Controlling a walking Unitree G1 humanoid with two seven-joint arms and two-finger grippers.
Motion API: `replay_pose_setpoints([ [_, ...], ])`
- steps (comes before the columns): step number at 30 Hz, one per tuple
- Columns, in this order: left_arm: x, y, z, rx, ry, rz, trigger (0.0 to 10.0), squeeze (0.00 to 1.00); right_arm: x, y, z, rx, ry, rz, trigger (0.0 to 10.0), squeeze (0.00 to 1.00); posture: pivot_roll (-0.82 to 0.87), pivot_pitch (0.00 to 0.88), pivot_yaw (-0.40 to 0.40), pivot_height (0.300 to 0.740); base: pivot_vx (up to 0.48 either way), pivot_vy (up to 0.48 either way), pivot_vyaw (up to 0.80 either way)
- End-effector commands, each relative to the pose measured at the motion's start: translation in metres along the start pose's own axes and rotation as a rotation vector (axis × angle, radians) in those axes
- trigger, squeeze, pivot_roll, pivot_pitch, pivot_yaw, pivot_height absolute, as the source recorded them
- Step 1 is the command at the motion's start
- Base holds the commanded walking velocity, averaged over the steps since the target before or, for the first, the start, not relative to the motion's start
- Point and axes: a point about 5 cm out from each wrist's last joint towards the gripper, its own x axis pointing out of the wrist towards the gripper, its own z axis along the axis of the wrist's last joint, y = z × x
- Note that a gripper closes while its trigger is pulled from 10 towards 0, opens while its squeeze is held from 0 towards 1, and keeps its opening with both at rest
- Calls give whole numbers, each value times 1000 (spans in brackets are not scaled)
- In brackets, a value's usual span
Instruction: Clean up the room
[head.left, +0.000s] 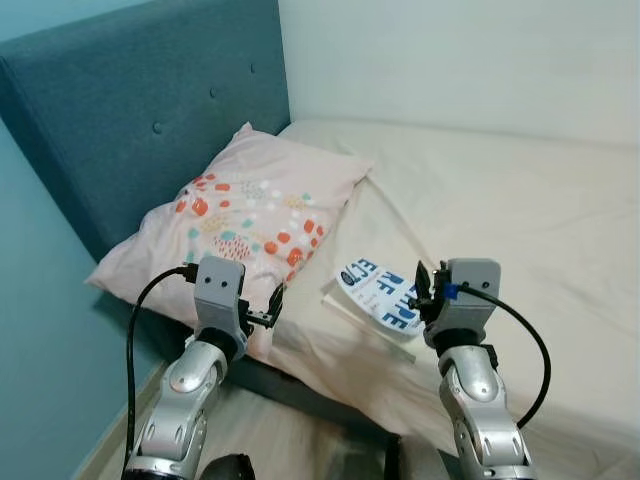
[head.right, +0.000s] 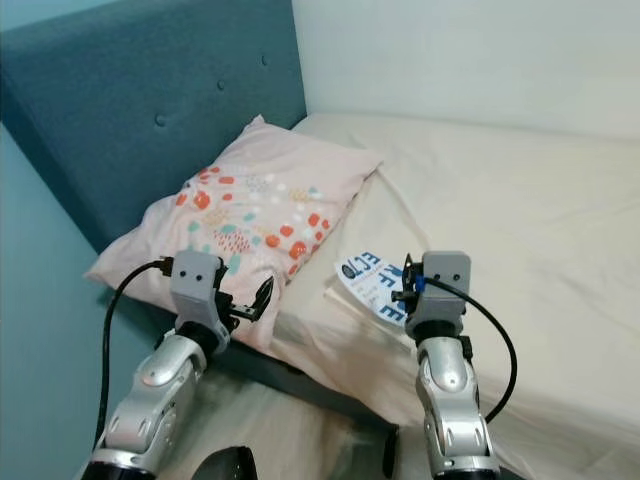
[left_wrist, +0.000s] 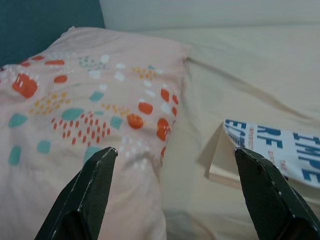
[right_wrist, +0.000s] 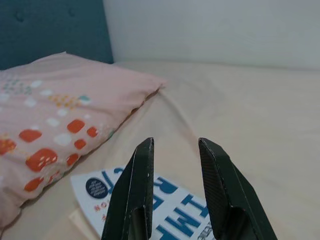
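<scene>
Book (head.left: 382, 294) lies near the bed's (head.left: 520, 210) front edge; right hand (right_wrist: 175, 190), slightly parted, should descend squarely; left hand (left_wrist: 175, 195) spread wide.

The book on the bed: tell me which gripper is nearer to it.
Right. The right gripper hovers just to the right of the book; the left gripper hangs beside it, over the pillow edge.

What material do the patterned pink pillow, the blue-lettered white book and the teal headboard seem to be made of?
Patterned pink pillow: soft matte woven fabric, probably cotton; it creases and sags.
Blue-lettered white book: paper, with a smooth printed cover and a visible page edge.
Teal headboard: matte upholstery cloth, apparently padded; buttons dimple it.
</scene>
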Motion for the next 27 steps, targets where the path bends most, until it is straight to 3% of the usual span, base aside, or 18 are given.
replay_pose_setpoints([
  [1, 1, 0, -2, 5, 4, 5, 10000, 0, -1, 3, 1, 3, 6, 7, 10000, 0, -16, 33, 35, 639, 0, 0, 0],
  [22, 5, 5, 2, -9, -25, 30, 10000, 0, -2, 4, 4, 3, 8, 14, 10000, 0, -19, 52, 36, 734, 0, 0, 0],
  [27, 4, 5, 2, -13, -31, 32, 10000, 0, -2, 5, 3, 0, 10, 13, 10000, 0, -18, 55, 36, 740, 0, 0, 0],
])
